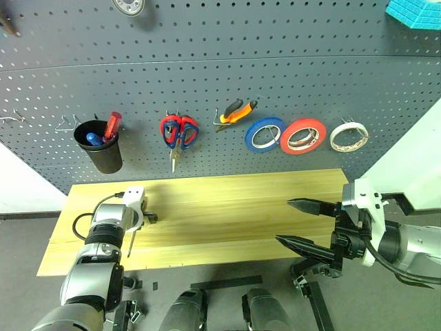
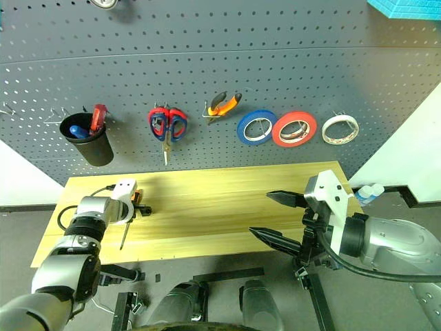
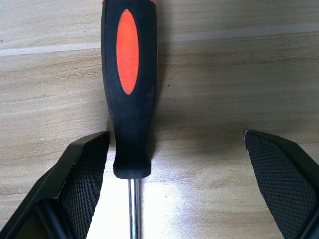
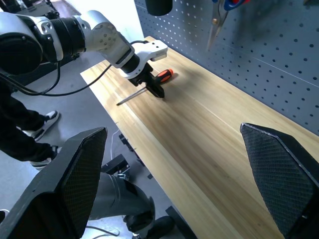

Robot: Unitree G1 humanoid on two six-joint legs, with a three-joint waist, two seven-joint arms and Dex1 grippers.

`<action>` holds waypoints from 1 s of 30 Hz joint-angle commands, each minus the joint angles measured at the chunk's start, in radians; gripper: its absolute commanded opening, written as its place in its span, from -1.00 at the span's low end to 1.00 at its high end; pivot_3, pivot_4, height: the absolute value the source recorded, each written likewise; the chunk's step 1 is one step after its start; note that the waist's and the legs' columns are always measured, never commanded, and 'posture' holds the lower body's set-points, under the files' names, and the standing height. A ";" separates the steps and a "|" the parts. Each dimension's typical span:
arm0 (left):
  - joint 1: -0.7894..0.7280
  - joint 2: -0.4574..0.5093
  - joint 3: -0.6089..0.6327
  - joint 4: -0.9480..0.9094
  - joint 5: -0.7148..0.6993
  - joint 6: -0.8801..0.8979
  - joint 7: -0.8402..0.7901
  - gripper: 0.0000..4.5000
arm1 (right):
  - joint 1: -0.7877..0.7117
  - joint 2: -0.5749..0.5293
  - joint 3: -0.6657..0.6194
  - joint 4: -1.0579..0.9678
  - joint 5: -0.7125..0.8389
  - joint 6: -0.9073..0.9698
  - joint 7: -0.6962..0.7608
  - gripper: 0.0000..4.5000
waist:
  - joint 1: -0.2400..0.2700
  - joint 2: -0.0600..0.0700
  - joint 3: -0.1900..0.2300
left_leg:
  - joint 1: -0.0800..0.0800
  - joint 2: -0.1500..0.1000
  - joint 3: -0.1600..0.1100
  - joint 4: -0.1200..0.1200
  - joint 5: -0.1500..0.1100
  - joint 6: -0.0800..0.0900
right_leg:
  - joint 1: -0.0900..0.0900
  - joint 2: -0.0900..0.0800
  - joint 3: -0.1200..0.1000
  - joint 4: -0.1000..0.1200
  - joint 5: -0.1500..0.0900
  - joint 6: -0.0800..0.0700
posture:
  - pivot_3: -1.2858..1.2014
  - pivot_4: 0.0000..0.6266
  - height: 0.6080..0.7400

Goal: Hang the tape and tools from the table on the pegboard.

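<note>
left end effector (image 3: 174, 174) open, one screwdriver (image 3: 128, 84)

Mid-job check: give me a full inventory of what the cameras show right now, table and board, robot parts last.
screwdriver: 1, black and orange handle, lying on the table's left part, between the left hand's open fingers.
table: 1, light wood.
pegboard: 1, dark grey, behind the table.
cup: 1, black, hung at the board's left, holding a red-handled and a blue-handled tool.
scissors: 1 pair, red and blue handles, hung right of the cup.
pliers: 1, orange and black, hung right of the scissors.
blue roll: 1, hung.
red-orange roll: 1, hung.
tape: 1, whitish, hung rightmost.
left hand: open, over the screwdriver.
right hand: open, empty, above the table's right end.
</note>
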 commanded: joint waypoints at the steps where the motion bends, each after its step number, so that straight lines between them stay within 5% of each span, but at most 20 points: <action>1: 0.051 0.006 0.002 -0.027 0.007 0.054 0.028 0.83 | -0.018 -0.007 0.003 -0.005 0.010 -0.007 0.002 1.00 | 0.000 0.000 0.000 | 0.000 0.000 0.000 0.000 0.000 0.000 | 0.000 0.000 0.000 0.000 0.000 0.000 | -0.14 -0.34 0.65; 13: 0.089 0.000 -0.007 -0.090 0.011 0.066 0.034 -0.75 | -0.010 -0.007 0.000 -0.016 0.017 -0.002 -0.008 1.00 | 0.002 0.003 0.005 | 0.000 0.000 0.000 -0.002 0.000 0.001 | 0.000 0.000 0.000 -0.004 0.000 0.000 | -0.15 -0.30 0.65; 30: 0.230 -0.024 -0.037 -0.323 0.010 0.034 0.032 -0.75 | -0.020 0.005 0.043 0.000 -0.018 -0.019 -0.010 1.00 | 0.003 0.003 0.012 | 0.000 0.000 0.002 -0.011 0.000 0.001 | -0.001 -0.002 0.001 -0.008 0.000 0.000 | -0.13 -0.36 0.65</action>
